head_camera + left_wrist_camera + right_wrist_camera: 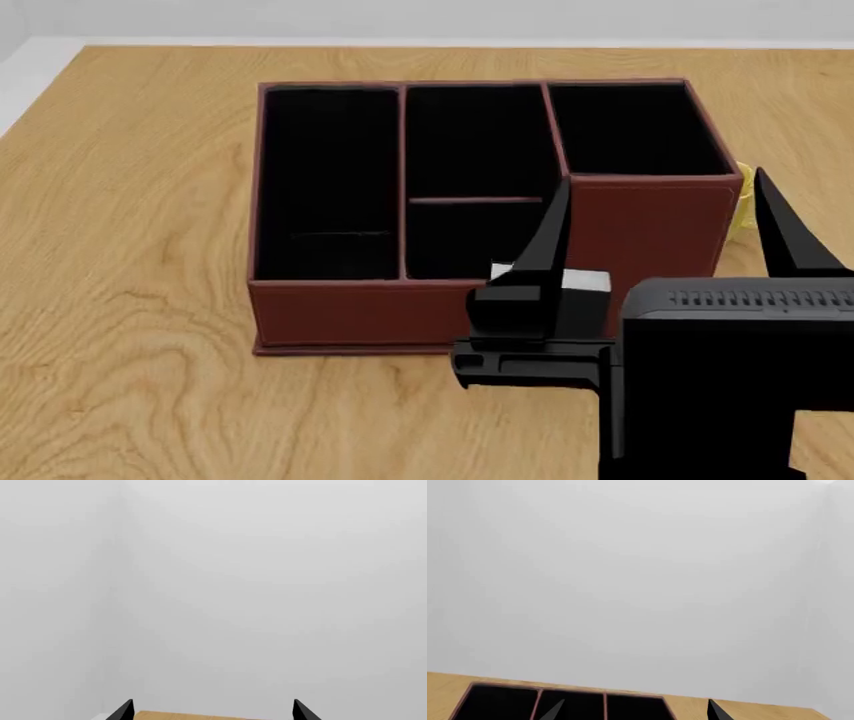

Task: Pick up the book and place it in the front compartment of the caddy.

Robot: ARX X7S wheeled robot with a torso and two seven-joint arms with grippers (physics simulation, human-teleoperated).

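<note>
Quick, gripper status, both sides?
Left gripper: open, nothing between its fingertips.
Right gripper: open, holding nothing, near the caddy.

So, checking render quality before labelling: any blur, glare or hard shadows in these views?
Head view: sharp, evenly lit, no glare; the dark reddish-brown partitioned caddy has featureless black compartments. Both wrist views: mostly blank pale grey wall, no blur or shadows.

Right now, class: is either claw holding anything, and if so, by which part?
Nothing is held. The right claw is open in front of the caddy; the left claw is open and empty.
</note>
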